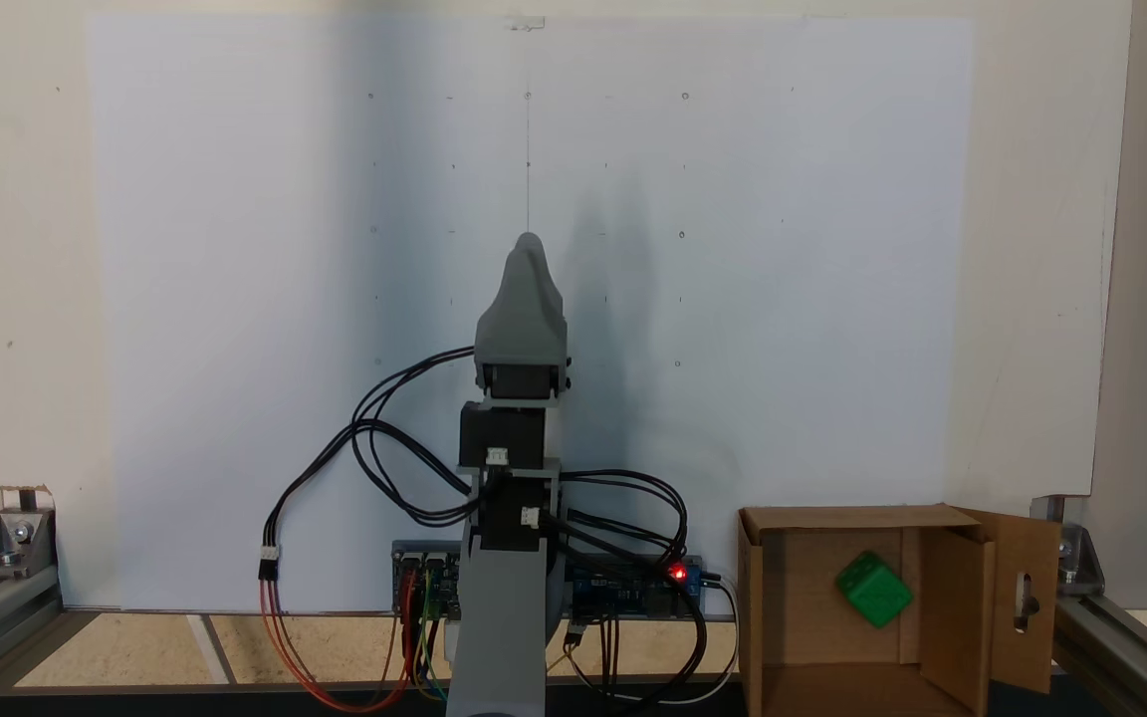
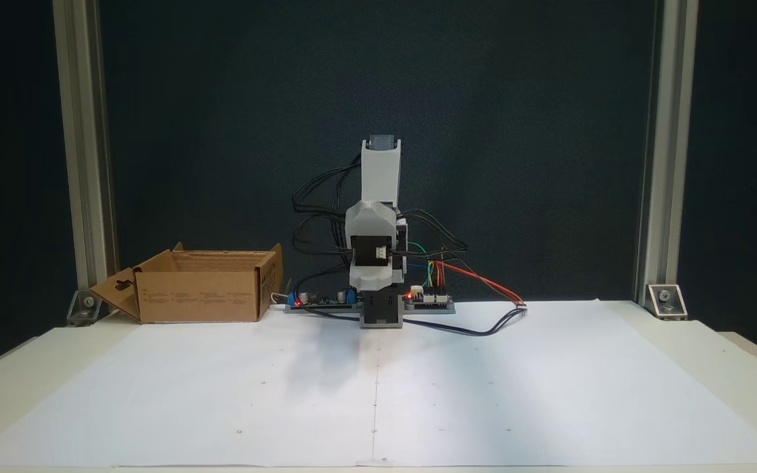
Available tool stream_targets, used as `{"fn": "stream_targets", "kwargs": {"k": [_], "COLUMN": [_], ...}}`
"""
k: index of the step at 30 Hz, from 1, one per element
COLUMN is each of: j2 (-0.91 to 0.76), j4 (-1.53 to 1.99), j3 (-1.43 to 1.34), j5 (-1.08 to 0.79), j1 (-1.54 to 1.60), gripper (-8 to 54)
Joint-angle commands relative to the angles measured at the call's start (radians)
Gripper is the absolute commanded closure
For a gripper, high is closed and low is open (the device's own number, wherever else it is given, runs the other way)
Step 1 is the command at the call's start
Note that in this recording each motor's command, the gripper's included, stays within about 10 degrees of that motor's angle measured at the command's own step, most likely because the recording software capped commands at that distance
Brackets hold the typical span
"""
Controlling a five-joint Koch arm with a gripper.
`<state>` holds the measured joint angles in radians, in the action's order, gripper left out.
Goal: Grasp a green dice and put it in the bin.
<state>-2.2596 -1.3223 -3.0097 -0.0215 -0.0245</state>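
The green dice (image 1: 872,590) lies on the floor of the bin (image 1: 751,597), a brown cardboard box at the lower right of a fixed view. In the other fixed view the bin (image 2: 198,295) stands at the left beside the arm's base, and its walls hide the dice. The arm is folded up over its base. My gripper (image 1: 528,247) points out over the white paper, well apart from the bin, and shows as one grey tapered tip. Facing the other camera, the gripper (image 2: 372,279) shows no clear gap, and nothing is seen in it.
One bin flap (image 1: 1027,597) with a slot cutout hangs outward. Circuit boards (image 2: 428,299) and loose cables (image 1: 374,468) sit around the arm's base. A white paper sheet (image 2: 378,387) covers the table. Aluminium frame posts (image 2: 654,164) stand at the table's corners.
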Motion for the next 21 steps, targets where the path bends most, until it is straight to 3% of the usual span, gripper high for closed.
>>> {"fn": "stream_targets", "kwargs": {"k": [1, 6, 21], "j2": [-0.110, -0.110, -0.107], "j4": [-0.165, -0.350, -0.344], "j3": [0.000, -0.094, -0.117], "j5": [0.020, 0.018, 0.012], "j1": [-0.006, -0.009, -0.015], "gripper": [1.4, 1.5, 0.8]}}
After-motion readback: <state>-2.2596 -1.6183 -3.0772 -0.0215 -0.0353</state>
